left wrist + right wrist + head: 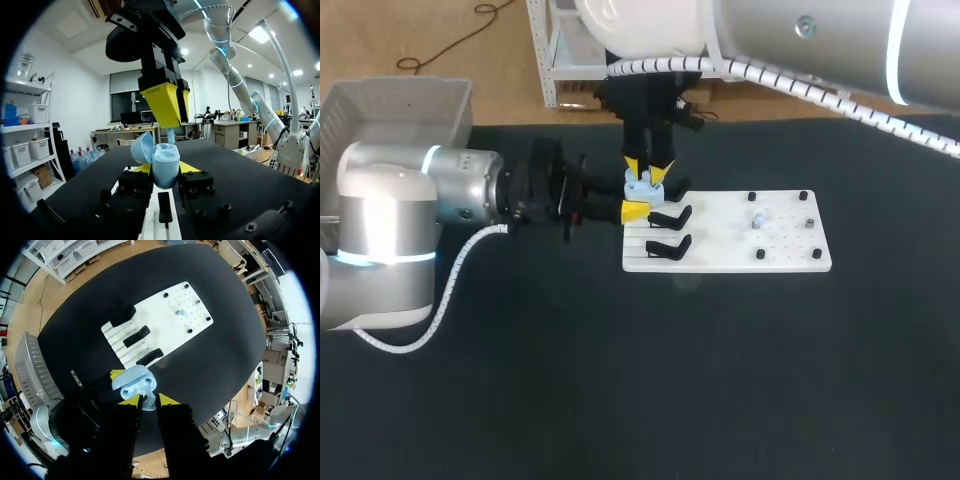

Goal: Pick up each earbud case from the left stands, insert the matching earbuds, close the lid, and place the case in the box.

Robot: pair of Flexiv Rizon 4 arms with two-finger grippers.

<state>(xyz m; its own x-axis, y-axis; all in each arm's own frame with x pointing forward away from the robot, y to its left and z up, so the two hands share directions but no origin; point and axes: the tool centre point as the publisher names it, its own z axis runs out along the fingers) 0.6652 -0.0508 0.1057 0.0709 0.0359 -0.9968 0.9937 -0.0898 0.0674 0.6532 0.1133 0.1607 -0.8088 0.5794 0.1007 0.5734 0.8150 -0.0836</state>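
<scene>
I'm at the insertion step. My right claw [647, 170] hangs straight over the earbud case [166, 165], pressed together on what looks like a pale earbud [171, 134], stem pointing down. To do this well I'd keep the bud square over its socket, lower slowly, and release only once it sits flush. Any tilt and I'd expect it to catch on the rim or shove the case askew. My left claw [635, 210] pinches the case from both sides. It should hold firm and level so the case does not rock under the push. The open lid [141, 147] leans off to one side, and I'd keep the right fingers away from it.

The case is small, rounded, light blue and glossy, with two sockets showing in the right wrist view, and I judge it slippery. It is held off the bench [620, 380] at the far left corner of the white board [790, 250], just beyond the board's black stands [670, 218].
</scene>
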